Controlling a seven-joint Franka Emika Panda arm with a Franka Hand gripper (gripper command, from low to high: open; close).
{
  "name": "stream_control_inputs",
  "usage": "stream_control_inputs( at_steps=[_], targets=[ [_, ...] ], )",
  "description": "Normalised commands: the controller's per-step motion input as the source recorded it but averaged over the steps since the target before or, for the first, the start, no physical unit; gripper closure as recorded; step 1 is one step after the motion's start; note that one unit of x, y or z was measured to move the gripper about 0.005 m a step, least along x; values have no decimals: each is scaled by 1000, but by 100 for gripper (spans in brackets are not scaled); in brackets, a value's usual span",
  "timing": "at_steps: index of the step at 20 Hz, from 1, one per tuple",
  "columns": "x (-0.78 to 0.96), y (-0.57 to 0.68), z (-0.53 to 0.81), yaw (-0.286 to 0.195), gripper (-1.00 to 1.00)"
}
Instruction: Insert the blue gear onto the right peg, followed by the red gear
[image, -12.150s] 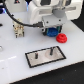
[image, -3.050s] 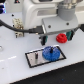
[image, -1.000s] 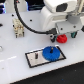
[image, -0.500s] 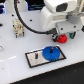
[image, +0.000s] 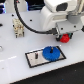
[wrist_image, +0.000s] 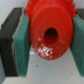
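Blue gear (image: 50, 52) is what you should check first: it lies flat on the grey plate (image: 36, 59), toward the end of the plate on the exterior view's right, where the right peg would stand. You can see the top of that peg in the gear's centre hole. Twelve seconds back the plate was bare and both pegs showed; a moment back the blue gear was already on it, and it has not shifted since.

What has changed is the red gear (wrist_image: 49, 32). Earlier it lay on the white table (image: 15, 70) past the plate, on the exterior view's right. Now you find it still on the table, under the arm, with the gripper (image: 63, 37) around it. In the exterior view it sits behind and to the right of the blue gear, apart from it.

Look at the wrist view and you see the jaws clamped on the red gear, one teal pad (wrist_image: 21, 46) pressed against each side of its rim. Its centre hole faces the camera, open and dark, and the gear fills most of the gap between the pads
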Motion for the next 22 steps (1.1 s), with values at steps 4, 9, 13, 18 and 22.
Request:
stream_control_inputs(
  at_steps=[4,9,13,18,22],
  targets=[
    [182,4,602,0,100],
    [394,-83,602,0,100],
    [492,-242,534,0,100],
    [534,-390,405,0,100],
    [530,-441,302,0,100]
  ],
)
